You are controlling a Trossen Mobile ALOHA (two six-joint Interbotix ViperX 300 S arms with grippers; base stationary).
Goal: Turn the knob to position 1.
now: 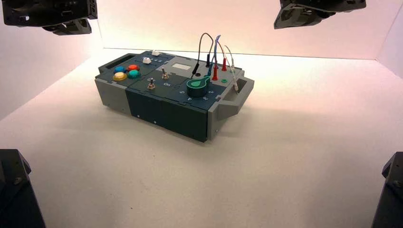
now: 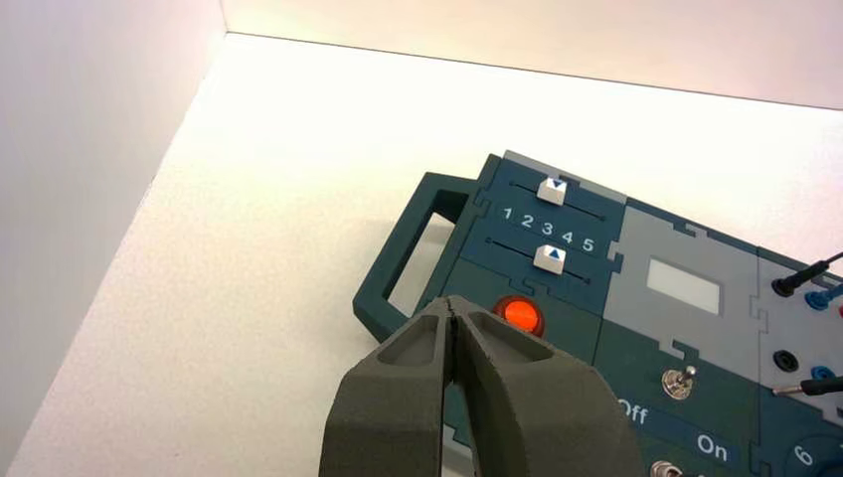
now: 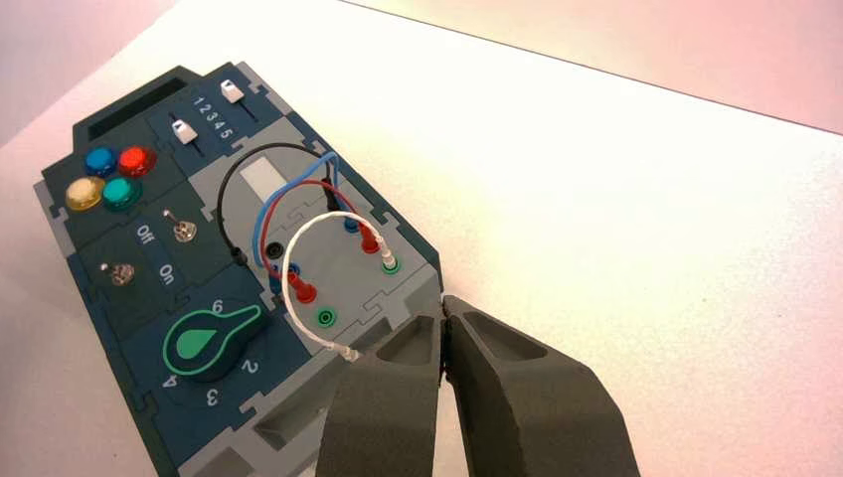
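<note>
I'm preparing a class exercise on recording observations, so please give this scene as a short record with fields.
knob: green teardrop top, tip between 6 and 2; numeral 1 not visible
push buttons: blue, red, yellow, teal
white wire: one end in a green-ringed socket, the other loose
left pincer: shut, off the knob
right pincer: shut, off the knob

My left gripper [image 1: 71, 28] hangs above the tabletop's far left corner, fingers [image 2: 398, 388] pressed together; my right gripper [image 1: 299, 18] hovers over the far edge, right of its middle, fingertips also meeting.
</note>
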